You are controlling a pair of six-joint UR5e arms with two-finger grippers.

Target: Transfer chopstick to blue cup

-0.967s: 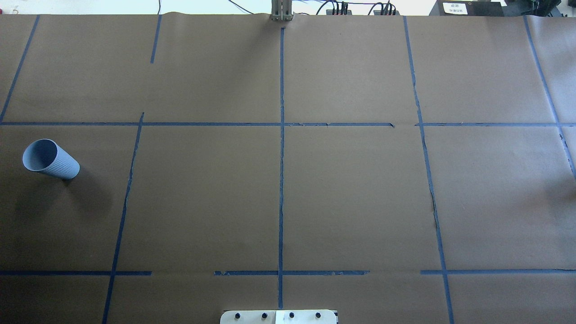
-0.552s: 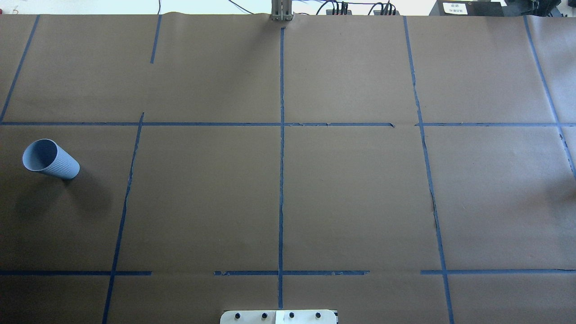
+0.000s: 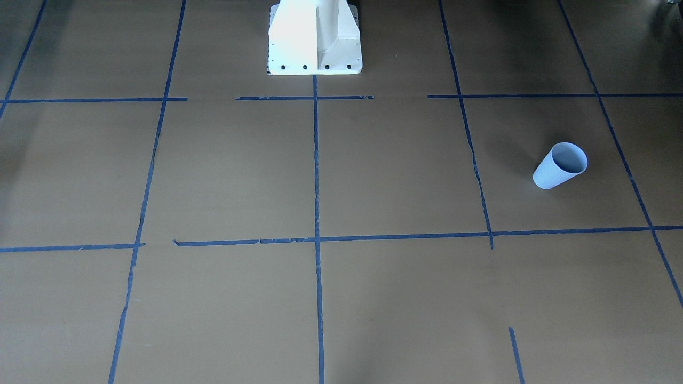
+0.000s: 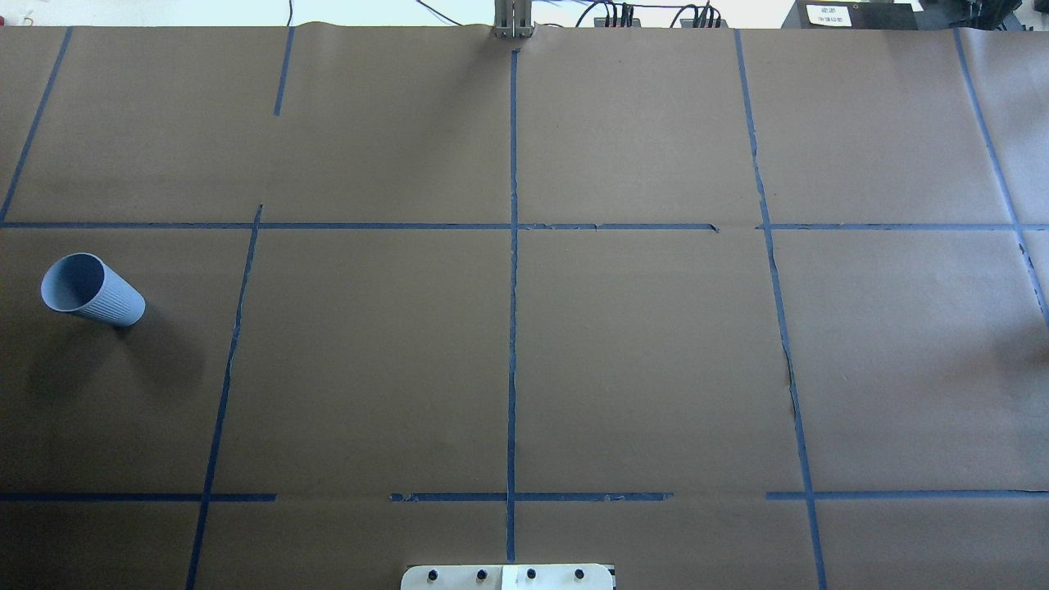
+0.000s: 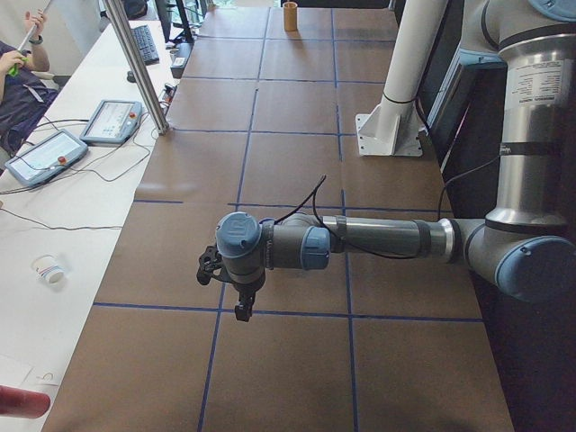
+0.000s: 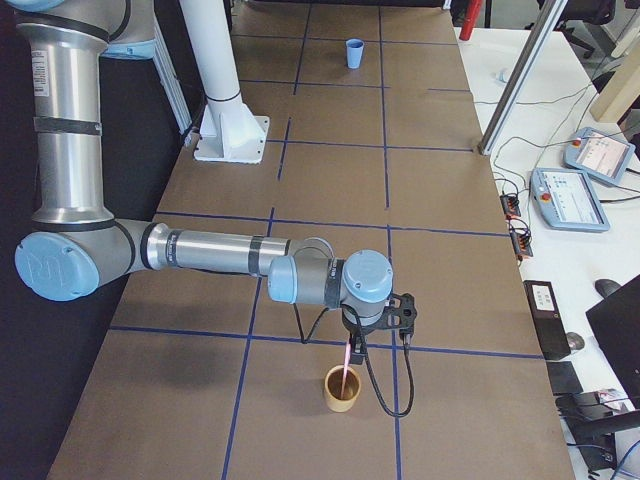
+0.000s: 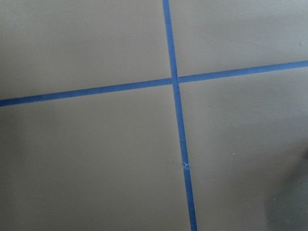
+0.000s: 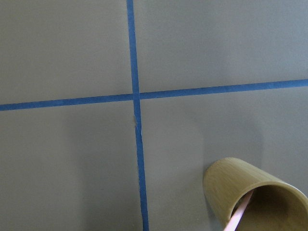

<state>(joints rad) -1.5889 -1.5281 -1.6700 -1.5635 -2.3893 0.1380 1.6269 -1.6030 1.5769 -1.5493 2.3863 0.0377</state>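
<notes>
The blue cup [image 4: 90, 288] stands upright at the table's left side, also in the front view [image 3: 560, 165] and far off in the exterior right view [image 6: 354, 53]. The pink chopstick [image 6: 347, 366] leans inside a tan bamboo cup [image 6: 341, 390], its lower part showing in the right wrist view [image 8: 238, 216]. My right gripper [image 6: 352, 345] hangs just above that cup at the stick's top; I cannot tell whether it is open or shut. My left gripper [image 5: 241, 306] hangs over the table at the left end; I cannot tell its state. Neither gripper shows in the overhead view.
The white robot pedestal [image 3: 315, 37] stands at the table's near middle edge. Blue tape lines [image 4: 512, 328] grid the brown paper. An aluminium post [image 6: 510, 90] stands upright at the table's edge, and teach pendants lie on the side bench. A person [image 5: 18, 81] sits beyond it.
</notes>
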